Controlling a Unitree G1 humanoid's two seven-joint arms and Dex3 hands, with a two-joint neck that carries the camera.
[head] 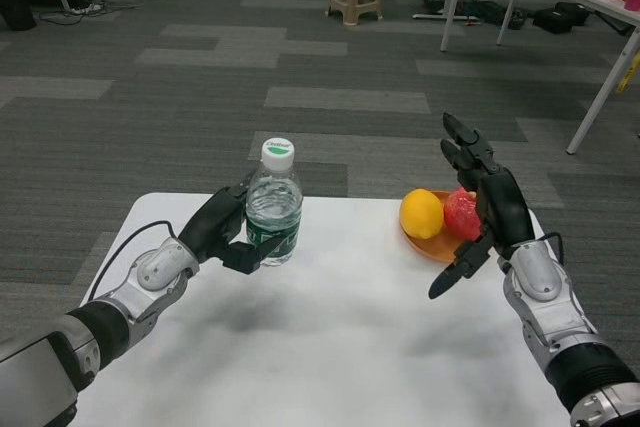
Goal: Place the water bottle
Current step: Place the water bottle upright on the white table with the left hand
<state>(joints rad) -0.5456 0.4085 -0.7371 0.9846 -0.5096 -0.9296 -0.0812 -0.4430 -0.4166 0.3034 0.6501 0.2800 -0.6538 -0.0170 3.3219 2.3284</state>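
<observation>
The left hand [228, 230] wraps the bottle [273, 205] from its left side, fingers curled round the body at the label, so the white cap stays free and the bottle stays upright. The bottle stands near the far edge of the table [330, 347]; whether its base touches the top or hangs just above it I cannot tell. Further right, an orange plate [432, 245] holds a lemon [421, 213] and a red fruit [461, 214], kept together well apart from the bottle. The right hand [484, 205] hovers by the plate, spread and empty, seemingly waiting out of the way.
</observation>
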